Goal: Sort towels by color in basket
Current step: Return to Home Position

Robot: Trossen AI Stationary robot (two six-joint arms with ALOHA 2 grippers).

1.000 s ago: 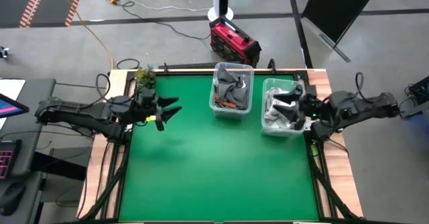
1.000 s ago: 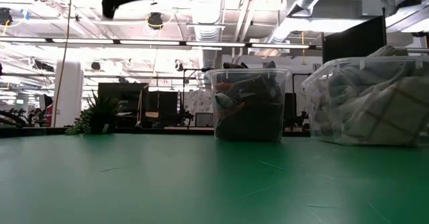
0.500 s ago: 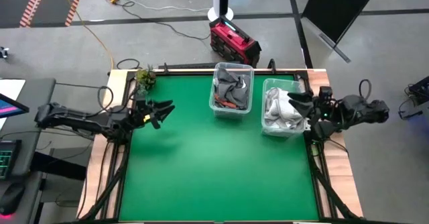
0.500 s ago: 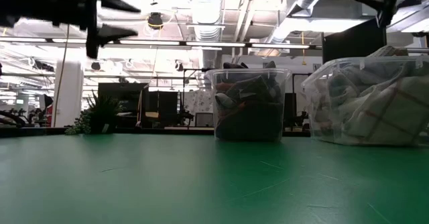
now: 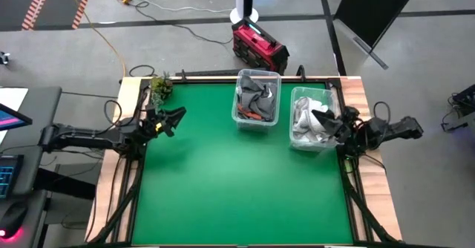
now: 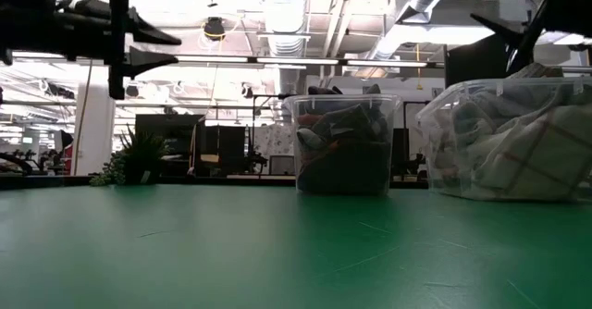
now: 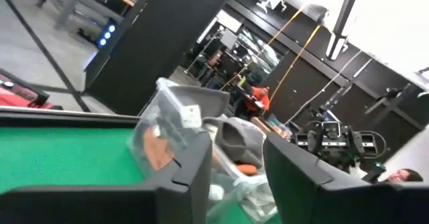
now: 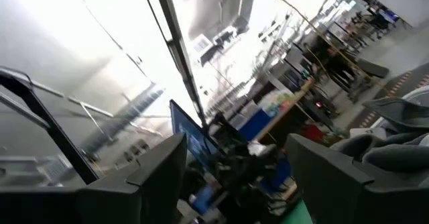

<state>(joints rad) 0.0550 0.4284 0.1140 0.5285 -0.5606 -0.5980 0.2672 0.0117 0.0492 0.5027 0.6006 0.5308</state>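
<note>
Crumpled soft towels [image 5: 256, 99] in clear bins [image 5: 258, 125]

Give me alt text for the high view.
On a green table, the middle clear bin holds dark grey and orange towels, the right bin white and light grey ones. The left hand hovers open by the left edge, the right hand open over the right bin.
</note>
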